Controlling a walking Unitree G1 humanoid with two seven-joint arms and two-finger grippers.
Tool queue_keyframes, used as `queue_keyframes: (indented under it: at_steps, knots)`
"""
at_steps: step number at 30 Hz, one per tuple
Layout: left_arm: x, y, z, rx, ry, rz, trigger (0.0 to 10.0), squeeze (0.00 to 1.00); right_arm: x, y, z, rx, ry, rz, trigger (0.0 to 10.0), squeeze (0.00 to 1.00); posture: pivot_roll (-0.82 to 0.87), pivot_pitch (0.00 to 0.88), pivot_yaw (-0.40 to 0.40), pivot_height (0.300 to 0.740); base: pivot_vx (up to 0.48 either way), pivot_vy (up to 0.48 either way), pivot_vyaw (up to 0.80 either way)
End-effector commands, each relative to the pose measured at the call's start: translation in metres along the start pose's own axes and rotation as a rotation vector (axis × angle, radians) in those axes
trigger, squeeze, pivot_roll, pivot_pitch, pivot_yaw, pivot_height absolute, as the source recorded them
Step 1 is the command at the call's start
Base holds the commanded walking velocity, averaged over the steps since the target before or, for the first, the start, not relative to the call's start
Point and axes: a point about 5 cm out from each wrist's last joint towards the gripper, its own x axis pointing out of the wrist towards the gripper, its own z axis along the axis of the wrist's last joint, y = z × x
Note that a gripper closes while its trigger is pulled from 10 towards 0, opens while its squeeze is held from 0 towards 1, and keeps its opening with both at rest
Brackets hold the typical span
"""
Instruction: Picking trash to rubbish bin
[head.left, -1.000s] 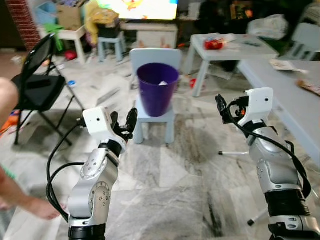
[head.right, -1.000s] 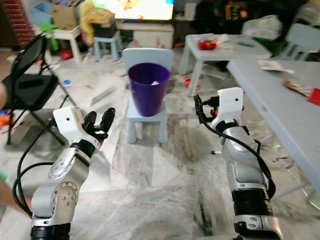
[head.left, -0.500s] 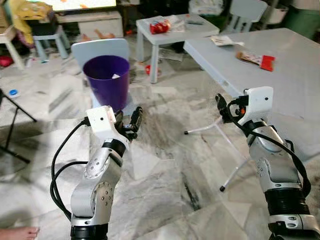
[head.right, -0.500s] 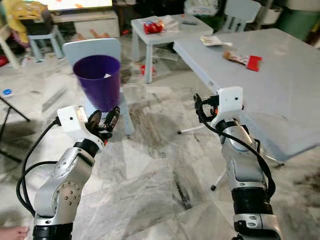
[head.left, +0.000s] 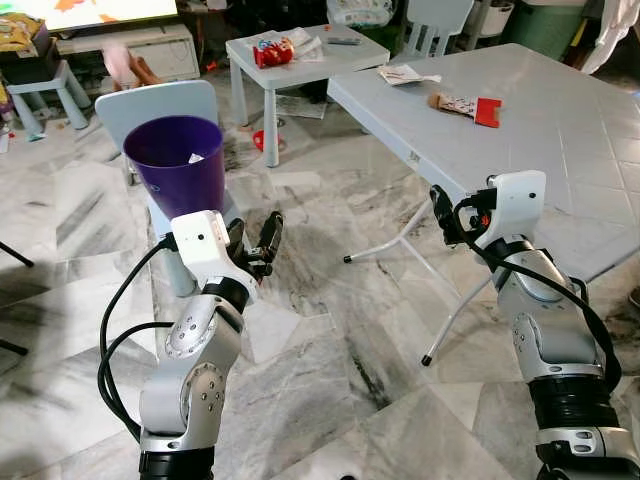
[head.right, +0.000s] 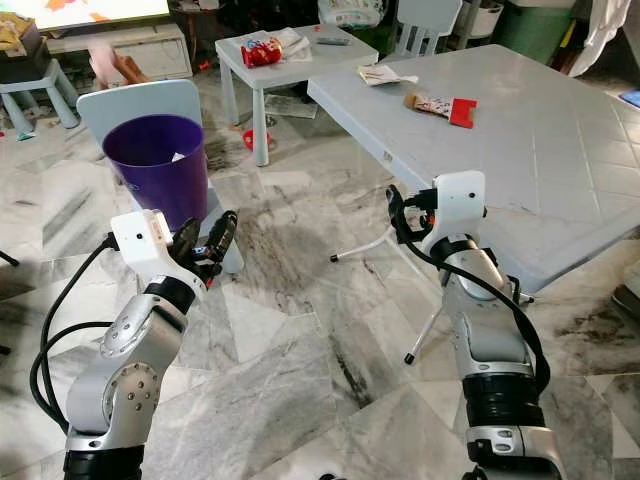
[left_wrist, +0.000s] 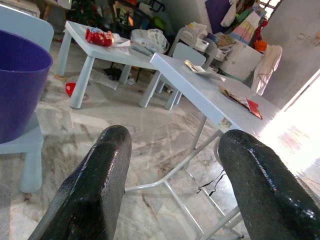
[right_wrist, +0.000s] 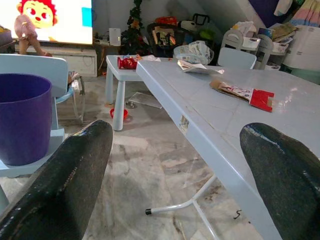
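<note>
Wrapper (right_wrist: 242, 93) beyond spread, empty fingers (right_wrist: 65, 182)

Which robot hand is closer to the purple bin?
The left. The left gripper hangs open just in front of the purple bin on its small chair, while the right gripper, also open, is well off to the side by the big table.

Purple rubbish bin (head.left: 174, 165) upright on small chair seat, bit of white trash inside; red-ended snack wrapper (head.left: 463, 105) lying flat on grey table.
</note>
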Motion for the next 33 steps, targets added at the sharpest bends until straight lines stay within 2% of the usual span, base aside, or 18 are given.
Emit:
queue_keyframes:
  at_steps: [1,10,20,33]
  knots:
    - [-0.0004,-0.0007,-0.0002,0.006,0.0,-0.01,10.0,0.0,0.0019,-0.0015,0.002,-0.004,-0.004,-0.006,10.0,0.0,0.05,0.063,-0.056,0.74,0.0,0.0,-0.8]
    - [0.0002,-0.0006,-0.0003,0.006,-0.001,-0.009,10.0,0.0,0.0021,-0.0027,0.0034,-0.006,-0.008,-0.008,10.0,0.0,0.04,0.068,-0.056,0.74,0.197,0.0,-0.8]
    - [0.0002,-0.0003,-0.0006,0.006,-0.001,-0.008,10.0,0.0,0.0025,-0.0032,0.0045,-0.006,-0.013,-0.008,10.0,0.0,0.04,0.07,-0.057,0.74,0.3,0.0,-0.52]
    - [0.0003,0.0007,-0.0017,0.008,0.003,-0.008,10.0,0.0,0.0025,-0.0031,0.0048,-0.007,-0.017,-0.007,10.0,0.0,0.04,0.07,-0.057,0.74,0.283,0.0,0.0]
